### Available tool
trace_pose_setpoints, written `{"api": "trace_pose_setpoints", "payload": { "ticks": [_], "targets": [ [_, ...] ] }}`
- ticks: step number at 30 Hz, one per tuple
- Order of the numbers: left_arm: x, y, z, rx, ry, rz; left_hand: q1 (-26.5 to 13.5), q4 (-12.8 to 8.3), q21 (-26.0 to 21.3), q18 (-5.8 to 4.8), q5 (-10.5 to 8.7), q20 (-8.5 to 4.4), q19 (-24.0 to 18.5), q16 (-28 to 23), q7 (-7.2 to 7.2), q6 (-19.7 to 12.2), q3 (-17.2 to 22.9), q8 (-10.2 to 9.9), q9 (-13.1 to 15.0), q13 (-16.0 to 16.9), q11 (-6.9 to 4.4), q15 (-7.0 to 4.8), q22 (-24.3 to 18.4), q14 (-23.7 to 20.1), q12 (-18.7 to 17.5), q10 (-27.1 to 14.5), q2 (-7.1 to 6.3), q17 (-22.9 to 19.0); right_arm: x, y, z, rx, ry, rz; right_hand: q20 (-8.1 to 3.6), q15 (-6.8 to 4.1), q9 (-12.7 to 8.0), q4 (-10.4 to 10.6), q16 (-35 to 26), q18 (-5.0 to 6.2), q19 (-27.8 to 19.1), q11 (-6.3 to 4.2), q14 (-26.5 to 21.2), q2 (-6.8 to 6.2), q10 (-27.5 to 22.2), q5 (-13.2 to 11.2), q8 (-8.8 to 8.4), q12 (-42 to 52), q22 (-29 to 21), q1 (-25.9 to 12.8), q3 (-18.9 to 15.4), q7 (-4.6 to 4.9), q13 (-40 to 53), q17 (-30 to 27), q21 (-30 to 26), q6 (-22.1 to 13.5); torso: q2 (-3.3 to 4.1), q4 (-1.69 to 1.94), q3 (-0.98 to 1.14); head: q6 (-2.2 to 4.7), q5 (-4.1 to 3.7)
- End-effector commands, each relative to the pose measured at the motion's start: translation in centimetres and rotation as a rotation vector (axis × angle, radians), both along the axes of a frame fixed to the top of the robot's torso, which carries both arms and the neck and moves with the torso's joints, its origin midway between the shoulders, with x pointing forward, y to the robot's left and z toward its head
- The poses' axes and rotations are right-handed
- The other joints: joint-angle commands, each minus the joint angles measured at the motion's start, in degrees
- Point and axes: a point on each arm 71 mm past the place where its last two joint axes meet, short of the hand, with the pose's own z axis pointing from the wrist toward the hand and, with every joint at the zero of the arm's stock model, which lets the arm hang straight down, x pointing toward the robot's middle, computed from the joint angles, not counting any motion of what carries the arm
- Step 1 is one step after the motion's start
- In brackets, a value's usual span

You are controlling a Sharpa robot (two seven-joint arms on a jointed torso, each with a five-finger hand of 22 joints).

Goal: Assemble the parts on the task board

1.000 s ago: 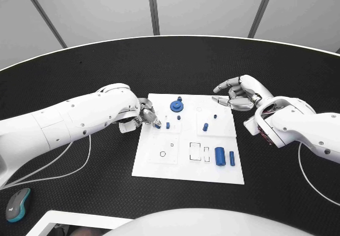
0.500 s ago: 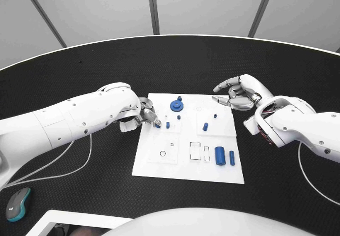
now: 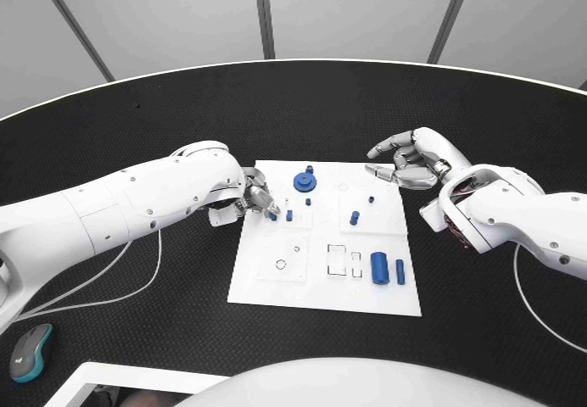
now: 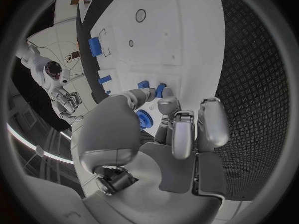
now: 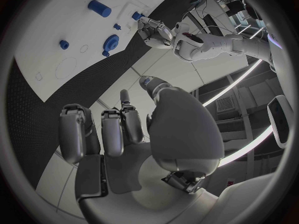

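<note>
a: left hand?
b: fingers pinch a small blue peg at the task board's near-left edge.
a: right hand?
b: fingers curled, holding nothing, over the counter just off the board's far corner; blue gear lies between the hands.

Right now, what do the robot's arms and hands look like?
Both arms have smooth white rounded shells dotted with small dark screws. The left hand and right hand are silver metal with grey finger pads. Thin white cables trail from the left arm over the black table.
</note>
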Motion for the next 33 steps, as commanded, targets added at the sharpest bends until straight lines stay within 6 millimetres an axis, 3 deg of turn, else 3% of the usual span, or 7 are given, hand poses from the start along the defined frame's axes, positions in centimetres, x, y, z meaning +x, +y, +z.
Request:
{"api": "trace_pose_setpoints", "payload": {
  "ticks": [1,26,33],
  "targets": [
    [0.05,-0.12,-0.03,0.002,0.002,-0.001,-0.1,-7.1,0.2,-0.01,0.18,-0.37,0.0,0.2,-0.27,-0.3,7.4,-0.2,-0.1,0.0,-0.9,-0.26,0.0,5.3,0.1,0.8,0.59,12.2,-0.01,0.0,0.01,0.0,0.0,0.0,-0.3,-0.41,0.0,0.2,-0.2,0.63,3.0,-0.3,5.2,0.49,0.2,0.2,0.3,0.2,9.4,0.2,0.0,-0.12,6.8,11.1,-0.3,-0.1,0.03,-0.05,0.0,-0.03,-0.03],
    [0.44,-0.25,-0.16,0.05,-0.005,-0.002,-0.5,-7.0,0.0,0.02,-0.3,-0.33,-0.1,0.2,-0.18,-0.7,7.6,0.0,-0.1,-0.8,-0.81,-0.22,-0.3,5.2,-0.4,0.5,0.65,12.2,-0.03,0.0,0.0,0.0,0.001,0.002,-0.3,-0.41,0.0,0.2,-0.2,0.63,3.0,-0.3,5.2,0.49,0.2,0.2,0.3,0.2,9.4,0.2,0.0,-0.12,6.8,11.1,-0.3,-0.1,-0.02,0.0,-0.1,-0.23,-0.29],
    [0.47,-0.27,-0.11,0.054,-0.015,0.012,-2.0,-6.2,0.2,-0.08,-0.78,-0.2,0.1,0.2,-0.56,-1.0,5.6,0.7,0.1,-1.1,-1.03,-0.34,0.2,5.3,-0.4,0.8,-0.46,12.2,-0.02,0.01,0.0,0.0,0.001,0.003,-0.31,-0.41,0.0,0.2,-0.2,0.63,3.0,-0.3,5.2,0.45,0.1,0.2,0.31,0.1,9.4,0.2,0.0,-0.12,6.8,11.1,-0.3,-0.1,-0.01,-0.01,-0.07,-0.29,-0.27]
  ]
}}
